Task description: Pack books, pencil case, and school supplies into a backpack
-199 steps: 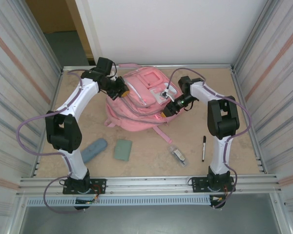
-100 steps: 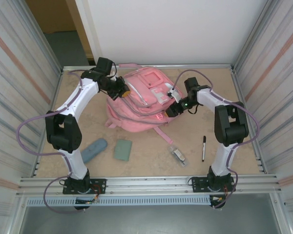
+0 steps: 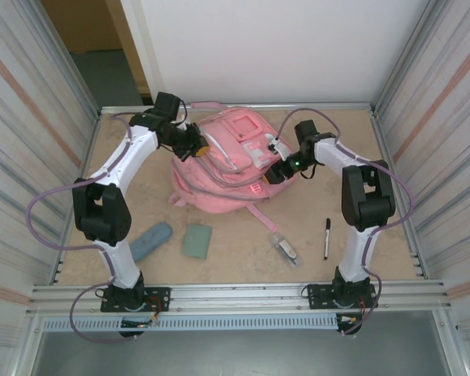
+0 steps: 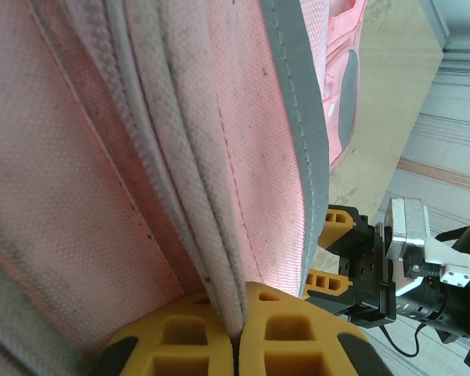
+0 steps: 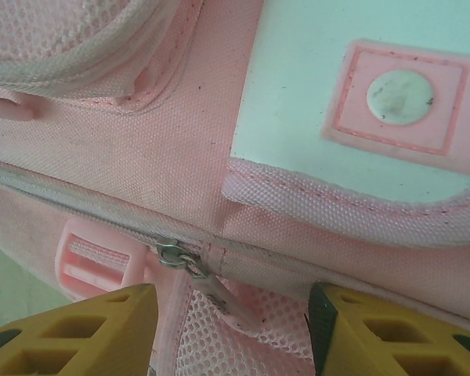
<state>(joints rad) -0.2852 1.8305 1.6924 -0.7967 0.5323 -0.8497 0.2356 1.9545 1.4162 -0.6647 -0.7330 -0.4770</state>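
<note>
The backpack [image 3: 231, 157] lies flat at the far middle of the table [image 3: 243, 227], front pockets up, straps trailing toward the near side. The left gripper [image 3: 199, 146] sits at the backpack's left edge; in the left wrist view its yellow fingers [image 4: 180, 337] are pressed together on a fold of pink fabric along a seam of the backpack [image 4: 102, 157], with no gap showing between them. The right gripper [image 3: 270, 175] is at the backpack's right side, low against it. In the right wrist view its fingers [image 5: 86, 325] stand apart, and a small metal zipper pull [image 5: 176, 256] lies between them, just above the tips; whether they touch the fabric I cannot tell. Above the zipper line is a white pocket [image 5: 337, 86] with a round snap [image 5: 399, 95]. On the near part of the table lie the pencil case [image 3: 150, 240] and just beside it the green book [image 3: 197, 240], both on the left, and the clear item [image 3: 283, 249] and the pen [image 3: 327, 237] on the right.
</note>
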